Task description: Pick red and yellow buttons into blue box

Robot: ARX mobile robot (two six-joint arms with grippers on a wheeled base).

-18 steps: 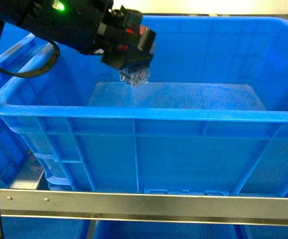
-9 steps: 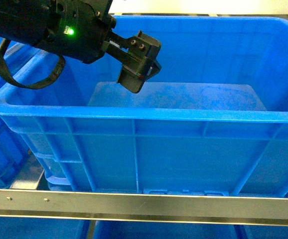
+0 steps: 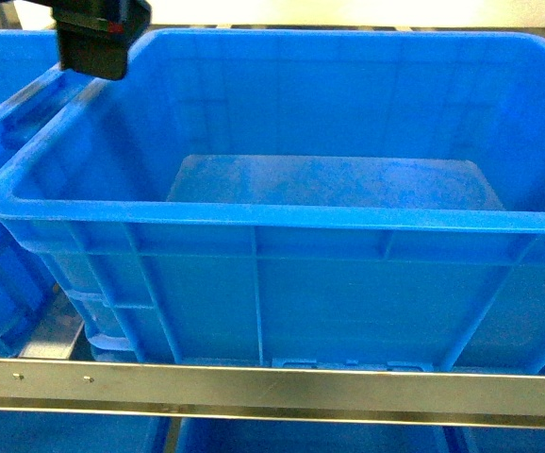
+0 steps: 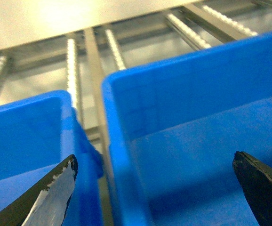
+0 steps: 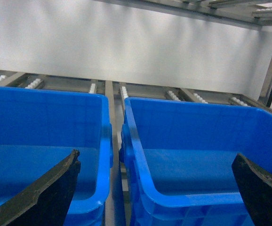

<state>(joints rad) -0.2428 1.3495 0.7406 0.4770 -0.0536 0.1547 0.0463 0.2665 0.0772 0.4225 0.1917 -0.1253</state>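
**A:** Two crates side by side, right? How's the blue box (image 3: 254, 236) look?

**B:** Yep. Deep, ribbed walls, thick rolled rim, fills the head view. Floor's bare where visible; no buttons in sight anywhere. Neighbouring crate (image 4: 28, 136) sits just left.

**A:** Grippers?

**B:** Left gripper (image 4: 157, 188) has its jaws spread wide, holding nothing. Right gripper (image 5: 157, 188), same. A second ago the left one hung inside the box; now it's pulled back to the top-left corner.

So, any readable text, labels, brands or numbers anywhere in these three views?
None. The blue box shows plain ribbed walls with no label or moulded lettering visible, the metal rail in front is bare, and the left end effector and right end effector carry no markings.
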